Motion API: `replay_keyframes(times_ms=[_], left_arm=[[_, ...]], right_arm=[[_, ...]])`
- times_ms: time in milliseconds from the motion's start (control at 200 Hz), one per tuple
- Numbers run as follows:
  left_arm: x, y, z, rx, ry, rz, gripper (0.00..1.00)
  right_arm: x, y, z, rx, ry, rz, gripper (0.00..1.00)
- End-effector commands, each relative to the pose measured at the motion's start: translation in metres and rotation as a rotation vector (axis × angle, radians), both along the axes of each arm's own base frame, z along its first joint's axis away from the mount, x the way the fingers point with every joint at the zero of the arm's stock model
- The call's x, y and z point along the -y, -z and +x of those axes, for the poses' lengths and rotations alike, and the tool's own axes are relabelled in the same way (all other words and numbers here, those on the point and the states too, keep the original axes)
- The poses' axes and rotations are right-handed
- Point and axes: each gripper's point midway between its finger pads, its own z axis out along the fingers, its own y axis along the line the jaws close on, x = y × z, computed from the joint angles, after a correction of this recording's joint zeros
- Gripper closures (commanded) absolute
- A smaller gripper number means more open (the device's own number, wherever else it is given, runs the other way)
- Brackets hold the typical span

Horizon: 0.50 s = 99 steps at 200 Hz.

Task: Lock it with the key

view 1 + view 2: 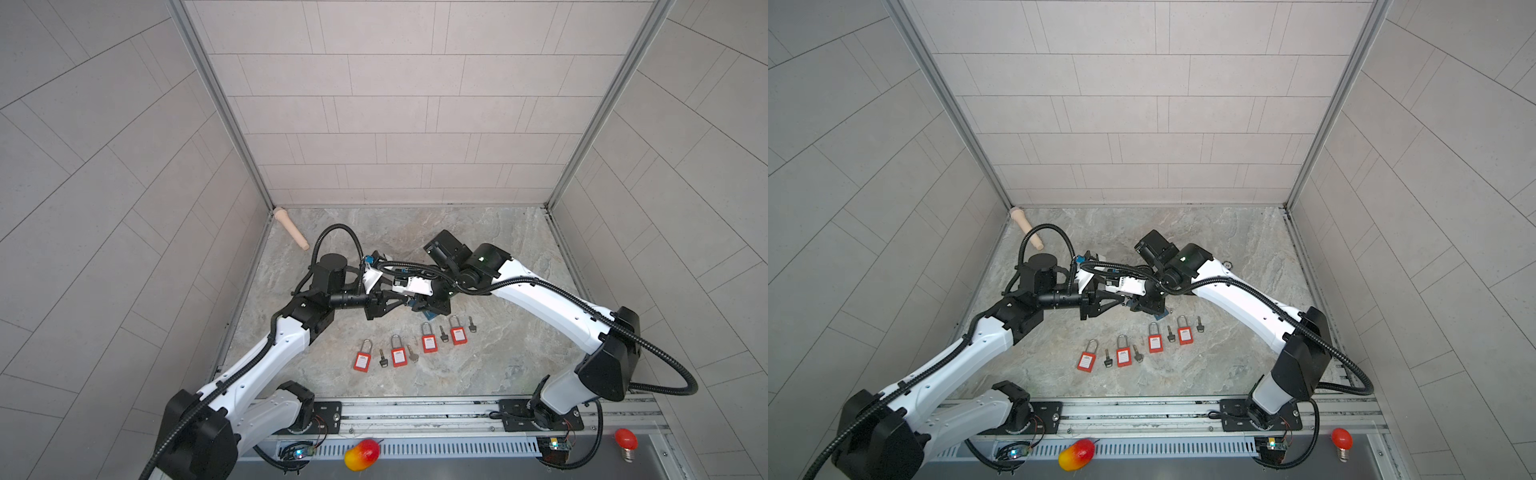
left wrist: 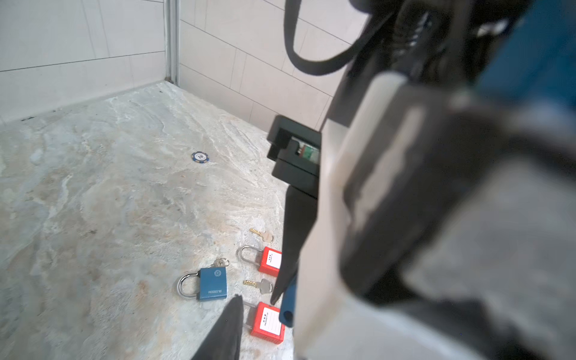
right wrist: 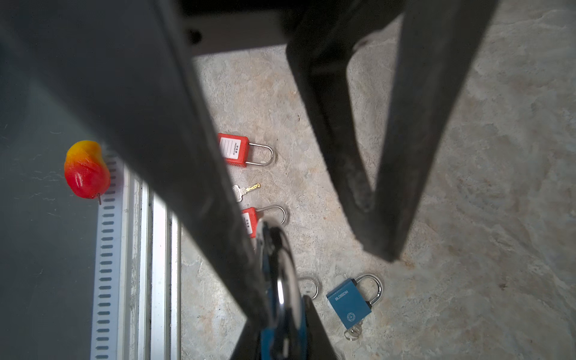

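The blue padlock with a chrome shackle (image 3: pixel 282 280) is up off the floor, pinched between the fingers of my right gripper (image 3: pixel 282 314). The right wrist view gives it edge-on and blurred, and I cannot make out its keyhole or any key in it. In both top views it shows only as a sliver of blue under that gripper, near the middle of the marbled stone floor (image 1: pixel 374 224).

My left gripper (image 2: pixel 256 300) sits close against it with jaws parted and nothing between them. Its dark fingers (image 3: pixel 402 187) cross the right wrist view.

Just beside them a second blue padlock (image 2: pixel 212 285) lies flat with a ringed key (image 2: pixel 220 262) in its base. Both wrist views show it plainly, while the top views hide most of it behind the right gripper.

Nearer the rail, four red plastic padlocks (image 1: pixel 399 356) lie in a row, each with a small key (image 1: pixel 382 362) beside it. A blue-and-white poker chip (image 2: pixel 199 156) lies well apart from the locks. A toy mango (image 1: pixel 361 454) rests on the front ledge.
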Motion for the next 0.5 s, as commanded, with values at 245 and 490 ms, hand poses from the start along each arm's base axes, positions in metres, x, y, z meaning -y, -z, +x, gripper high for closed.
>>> replay_keyframes(times_ms=[245,490], left_arm=[[-0.0069,-0.0033,-0.0105,0.074,0.047,0.107,0.67],[-0.0013,-0.0007,-0.0150,0.061,0.069,0.109,0.62]], right_arm=[[-0.0022,-0.0142,-0.0104,-0.025,-0.046,0.042,0.95],[-0.0051,-0.0143,-0.0115,-0.041,-0.056,0.047,0.95]])
